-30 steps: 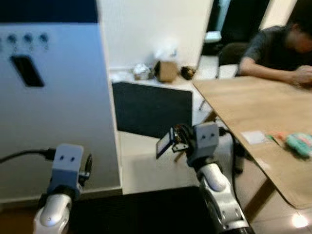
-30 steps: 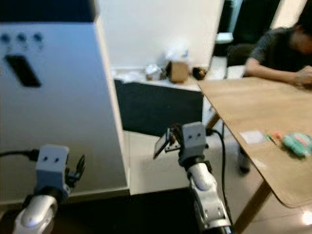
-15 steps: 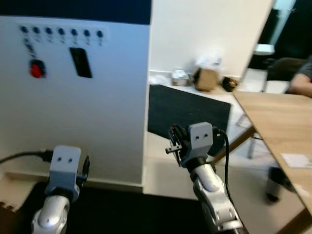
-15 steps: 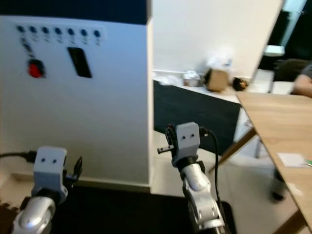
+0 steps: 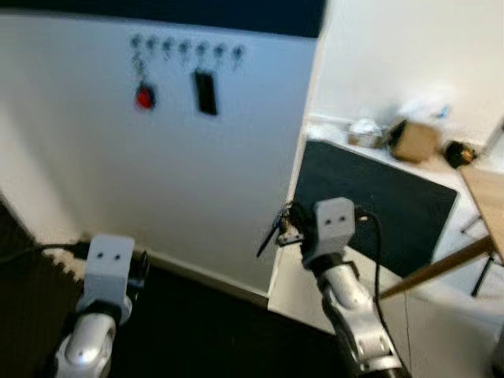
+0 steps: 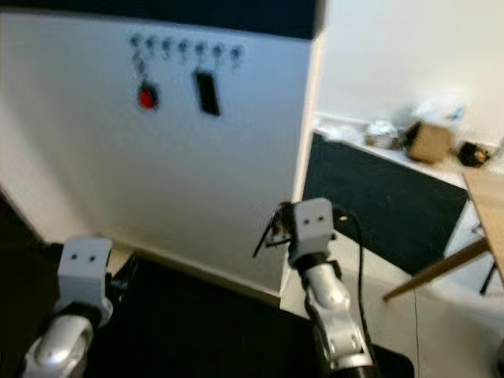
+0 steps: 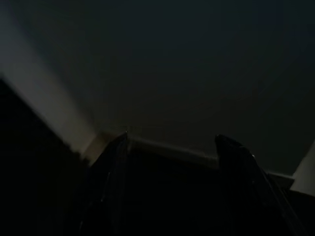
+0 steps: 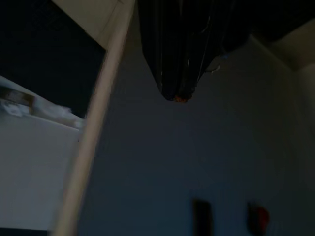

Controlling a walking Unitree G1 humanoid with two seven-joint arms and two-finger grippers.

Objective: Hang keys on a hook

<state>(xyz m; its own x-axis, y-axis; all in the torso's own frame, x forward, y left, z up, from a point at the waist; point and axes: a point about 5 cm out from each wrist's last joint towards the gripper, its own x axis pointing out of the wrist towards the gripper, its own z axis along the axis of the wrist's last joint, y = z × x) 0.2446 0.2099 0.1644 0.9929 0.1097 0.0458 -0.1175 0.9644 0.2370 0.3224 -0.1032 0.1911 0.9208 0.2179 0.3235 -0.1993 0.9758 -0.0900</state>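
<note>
My right end effector [image 5: 277,231] is raised in front of my chest, and its two black fingers are pressed together on the keys [image 5: 272,234], which stick out from the tips as a thin dark piece pointing down and toward my left. In the right wrist view the fingers [image 8: 172,59] look closed into one dark bundle with a small orange spot at the tip, and a thin metal ring shows just beside them. So the keys are already in my grip; picking them up is done.

What is left is the hanging itself. Above my right end effector and to its left, on the white panel [image 5: 102,165], there is a row of small hooks [image 5: 185,49]. Under that row, a red tag [image 5: 144,96] hangs from one hook and a black fob [image 5: 205,92] from another. The other hooks seem free, but they are small and blurred, so I cannot say it for certain. The hooks are well apart from the keys, so in my judgement I must go nearer and lift the arm much higher before the ring can go over a hook.

My left end effector [image 5: 140,272] hangs low at my side; in its dark wrist view the fingers [image 7: 236,162] stand spread, with nothing between them
</note>
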